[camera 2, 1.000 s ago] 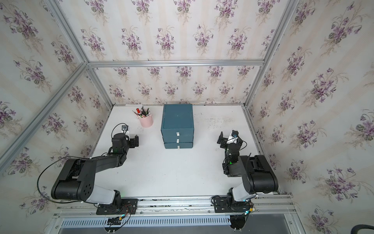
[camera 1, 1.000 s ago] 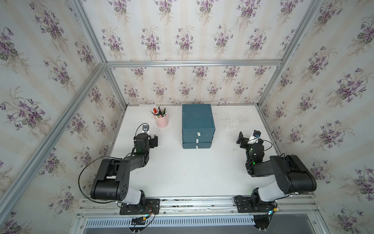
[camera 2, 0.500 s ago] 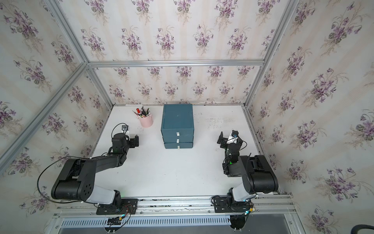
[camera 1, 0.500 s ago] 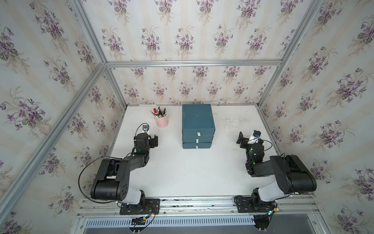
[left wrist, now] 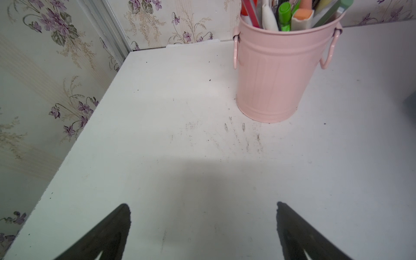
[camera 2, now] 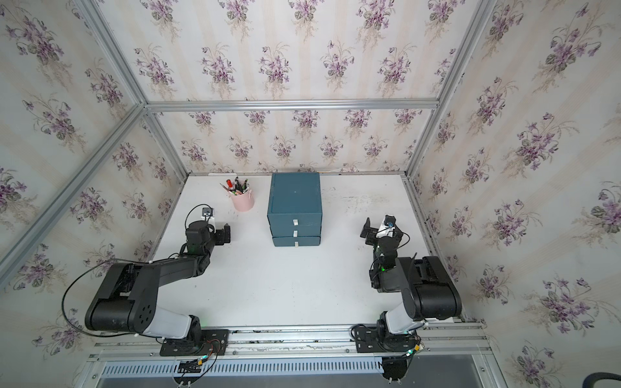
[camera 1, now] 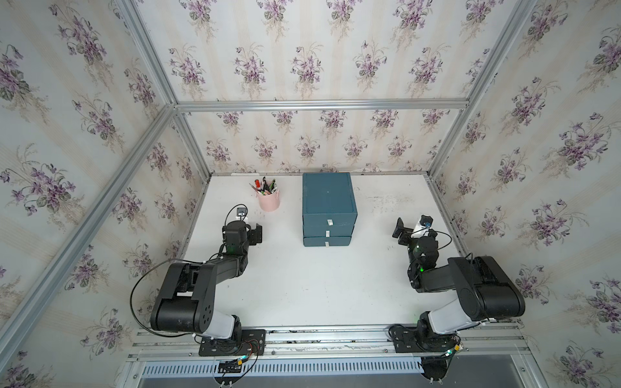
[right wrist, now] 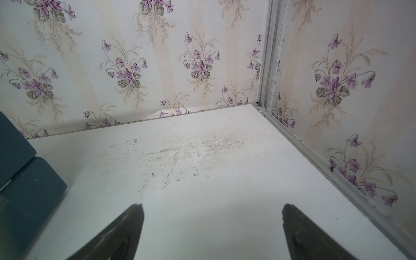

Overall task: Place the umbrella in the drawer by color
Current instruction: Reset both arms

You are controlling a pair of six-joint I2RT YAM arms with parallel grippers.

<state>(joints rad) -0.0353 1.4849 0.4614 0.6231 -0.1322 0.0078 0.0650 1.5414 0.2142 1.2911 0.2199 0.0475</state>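
No umbrella shows in any view. The dark teal drawer chest (camera 1: 328,201) (camera 2: 295,198) stands at the back middle of the white table, its three drawers shut, each with a small white tab. Its corner shows in the right wrist view (right wrist: 22,180). My left gripper (camera 1: 252,232) (camera 2: 223,235) hovers low at the table's left side, open, with only bare table between its fingers (left wrist: 202,204). My right gripper (camera 1: 401,230) (camera 2: 368,230) is at the right side, likewise open and empty (right wrist: 211,206).
A pink metal bucket (camera 1: 268,201) (camera 2: 242,201) (left wrist: 274,74) full of pens and markers stands left of the chest, just beyond my left gripper. Floral walls with aluminium rails close in the table (camera 1: 319,285) on three sides.
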